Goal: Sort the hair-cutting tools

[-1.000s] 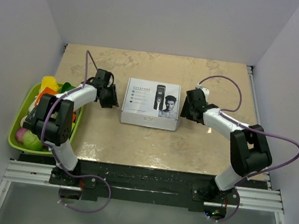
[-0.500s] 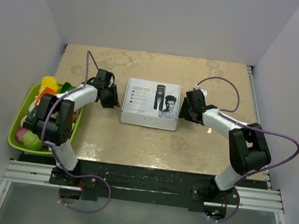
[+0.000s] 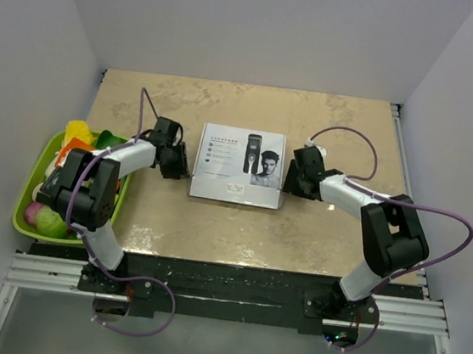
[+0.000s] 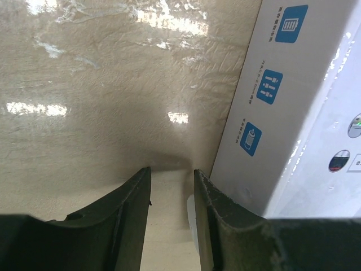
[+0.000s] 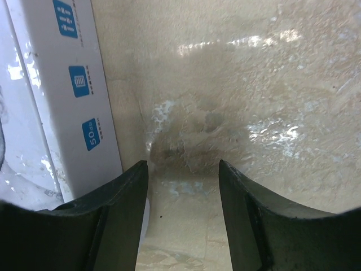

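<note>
From the top view, your two arms rise from the near edge of the glossy beige table [image 3: 239, 229] and bend inward toward one thing: a flat white cardboard box [image 3: 240, 165] lying at the table's middle. Your left gripper [image 3: 176, 163] sits just beside the box's left wall, and your right gripper [image 3: 292, 176] just beside its right wall.

The wrist cameras show what the overhead view cannot. On the left wrist, the left gripper [image 4: 172, 172] is partly open, with a narrow gap between its dark fingers and only bare table [image 4: 113, 84] in it. The box [image 4: 282, 113] stands right next to the inner finger, its side carrying blue square icons [image 4: 265, 90]. On the right wrist, the right gripper [image 5: 183, 164] is also partly open, spread wider, with table [image 5: 225, 84] between the fingers and the box wall [image 5: 56, 101] just outside them.

Only the top view shows the whole lid, which has a printed clipper picture [image 3: 250, 151] and a man's face [image 3: 267, 165]. You cannot tell from any view where the hair-cutting tools themselves lie.

Off to the left, a lime-green plastic tray [image 3: 21, 208] holds colourful items [image 3: 75, 133], well apart from the box.
</note>
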Robot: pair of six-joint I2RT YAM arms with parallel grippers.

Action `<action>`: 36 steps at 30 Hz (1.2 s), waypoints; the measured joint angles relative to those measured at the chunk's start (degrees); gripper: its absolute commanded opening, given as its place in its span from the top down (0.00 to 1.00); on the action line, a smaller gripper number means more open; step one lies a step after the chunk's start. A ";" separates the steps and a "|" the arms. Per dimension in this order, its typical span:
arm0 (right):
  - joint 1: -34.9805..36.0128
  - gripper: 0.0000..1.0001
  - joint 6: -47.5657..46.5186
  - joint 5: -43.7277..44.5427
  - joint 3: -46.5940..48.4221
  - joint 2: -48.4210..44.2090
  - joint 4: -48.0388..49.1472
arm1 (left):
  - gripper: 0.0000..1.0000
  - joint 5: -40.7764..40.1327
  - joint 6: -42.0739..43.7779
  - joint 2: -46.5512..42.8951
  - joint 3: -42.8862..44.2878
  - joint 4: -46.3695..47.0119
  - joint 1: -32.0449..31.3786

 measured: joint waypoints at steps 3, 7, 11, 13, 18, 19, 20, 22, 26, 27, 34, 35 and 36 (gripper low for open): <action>0.96 0.45 0.15 -0.37 -0.50 -0.02 -0.09 | 0.59 -0.02 -0.02 -0.26 -0.48 0.57 -0.20; 2.69 0.45 0.31 -0.37 -0.81 -0.17 -0.37 | 0.59 0.07 0.00 -0.92 -1.18 0.50 -0.50; 3.93 0.45 0.48 -0.33 -1.03 -0.66 -0.85 | 0.59 0.17 0.00 -1.64 -1.84 0.22 -0.66; 4.44 0.44 0.48 -0.24 -1.03 -0.94 -1.25 | 0.59 0.17 0.00 -1.97 -2.14 0.22 -0.70; 4.98 0.42 0.52 1.27 -0.85 -1.27 -2.54 | 0.59 0.20 0.00 -2.56 -2.56 0.04 -0.72; 5.03 0.42 0.52 1.64 -0.72 -1.27 -2.82 | 0.59 0.17 0.02 -2.58 -2.56 0.02 -0.72; 5.03 0.42 0.55 1.88 -0.59 -1.27 -3.02 | 0.59 0.20 0.02 -2.58 -2.56 0.04 -0.72; 5.05 0.42 0.55 2.84 -0.07 -1.27 -3.28 | 0.59 0.20 0.02 -2.58 -2.56 0.04 -0.72; 5.05 0.41 0.52 4.17 1.09 -1.31 -3.32 | 0.59 0.26 0.02 -2.58 -2.56 0.04 -0.72; 5.05 0.42 0.50 4.28 1.29 -1.38 -3.26 | 0.59 0.28 0.02 -2.58 -2.58 0.04 -0.72; 5.07 0.42 0.39 4.22 1.86 -1.62 -3.10 | 0.59 0.44 0.02 -2.58 -2.56 0.04 -0.72; 5.07 0.42 0.28 4.13 1.86 -1.62 -3.06 | 0.59 0.46 0.02 -2.58 -2.56 0.04 -0.72; 5.05 0.42 0.20 4.02 1.86 -1.62 -2.99 | 0.59 0.46 0.02 -2.58 -2.56 0.02 -0.72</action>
